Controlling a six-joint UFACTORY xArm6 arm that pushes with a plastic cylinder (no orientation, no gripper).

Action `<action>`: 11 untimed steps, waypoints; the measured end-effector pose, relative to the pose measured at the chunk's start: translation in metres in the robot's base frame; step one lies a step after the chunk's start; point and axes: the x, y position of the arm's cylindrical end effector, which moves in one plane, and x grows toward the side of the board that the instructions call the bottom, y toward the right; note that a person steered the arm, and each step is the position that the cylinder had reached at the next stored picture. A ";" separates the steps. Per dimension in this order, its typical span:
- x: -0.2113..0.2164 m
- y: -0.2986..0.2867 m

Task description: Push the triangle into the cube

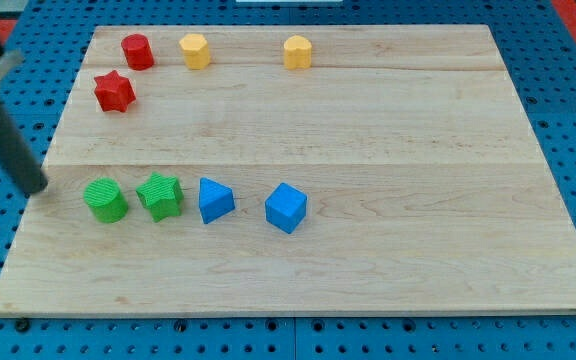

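Pushing triangle (215,200) right into cube (286,208): our tip (38,187) sits far left, beyond green blocks; no pincer fitted. Route around greens, strike triangle's left face.

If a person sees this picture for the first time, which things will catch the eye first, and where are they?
First comes the row near the board's lower left: a green cylinder, a green star, the blue triangle and the blue cube, with a gap between the last two. Next, the red blocks and yellow blocks at the view's top left. My tip rests at the board's left edge, left of the green cylinder.
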 end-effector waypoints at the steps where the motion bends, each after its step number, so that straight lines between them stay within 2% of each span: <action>1: 0.076 0.083; 2: 0.074 0.125; 5: -0.029 0.124; 6: -0.041 0.141; 7: -0.019 0.159; 9: -0.014 0.227; 11: -0.066 0.139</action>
